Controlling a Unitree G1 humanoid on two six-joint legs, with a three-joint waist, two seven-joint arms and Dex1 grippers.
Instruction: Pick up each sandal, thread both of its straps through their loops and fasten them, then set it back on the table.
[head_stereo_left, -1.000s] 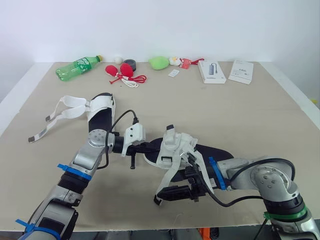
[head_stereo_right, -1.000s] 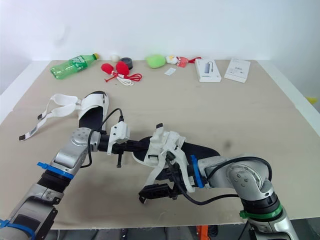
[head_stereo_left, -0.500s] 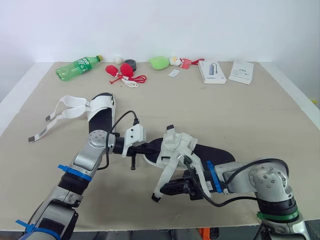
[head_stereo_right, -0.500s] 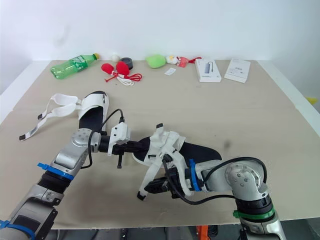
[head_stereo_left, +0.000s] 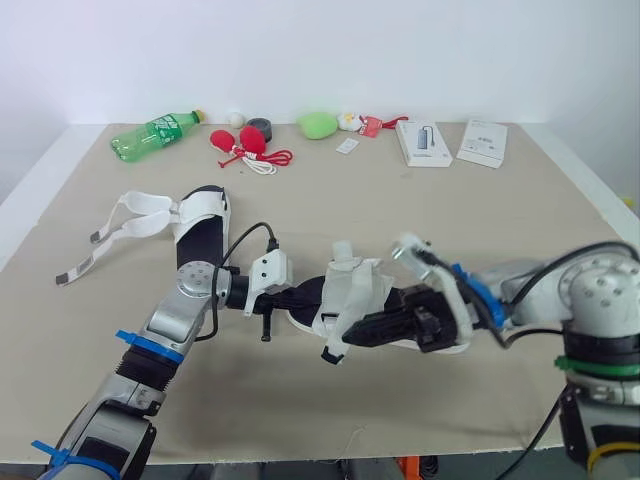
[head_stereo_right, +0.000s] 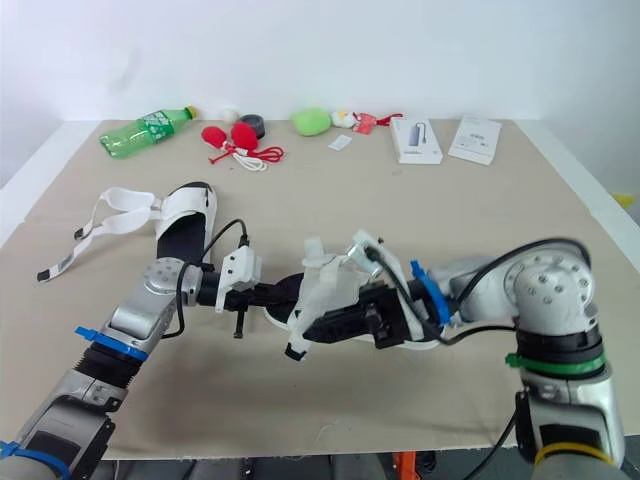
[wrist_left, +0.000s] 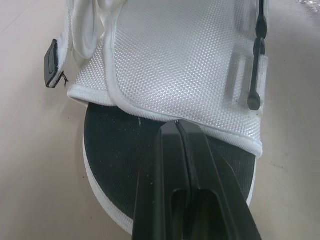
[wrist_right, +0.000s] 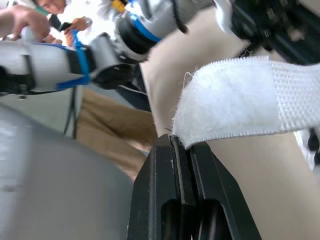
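The sandal (head_stereo_left: 357, 284) being worked on lies on the counter (head_stereo_left: 400, 220), a little toward 6 o'clock of the counter's middle. Its length runs from 9 o'clock to 3 o'clock. Its white mesh upper stands over a black footbed with a white-rimmed sole.

The left pincer (head_stereo_left: 297, 297) meets the sandal at its 9 o'clock end. In the left wrist view its two black fingers are pressed together with no gap. Their tips rest on the black footbed, right at the bound edge of the mesh upper. Nothing shows between them.

The right arm reaches in from 3 o'clock, across the sandal's sole. The right pincer (wrist_right: 175, 142) is closed tight on a white hook-and-loop strap (wrist_right: 240, 95), pinching it near its free end. The strap runs from the upper out toward 7 o'clock of the sandal, and its tip is held well above the counter.

The second sandal (head_stereo_left: 200, 225) lies at about 10 o'clock of the first, well apart from it. Its loose straps (head_stereo_left: 125, 222) trail off toward 9 o'clock, unfastened.

Along the counter's 12 o'clock edge sit a green bottle (head_stereo_left: 155, 135) on its side, a green plush toy (head_stereo_left: 318, 124) and two white boxes (head_stereo_left: 423, 143).
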